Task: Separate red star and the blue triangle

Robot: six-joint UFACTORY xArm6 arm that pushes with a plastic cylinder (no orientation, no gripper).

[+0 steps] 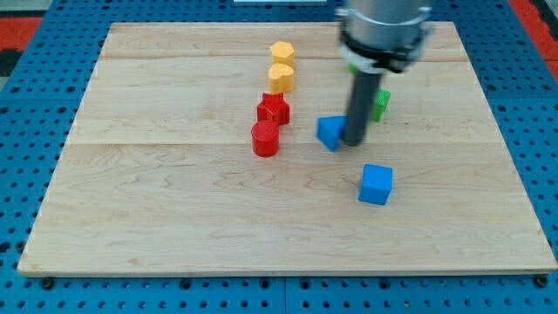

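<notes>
The red star (274,109) lies near the board's middle, touching a red cylinder (265,139) just below it. The blue triangle (330,132) lies to the right of the star, a short gap between them. My tip (354,142) stands right against the triangle's right side, partly covering it. The rod rises from there to the arm at the view's top.
Two yellow blocks (282,54) (281,77) stand in a column above the star. A green block (380,104) peeks out right of the rod. A blue cube (377,184) lies lower right. The wooden board (157,201) sits on a blue pegboard.
</notes>
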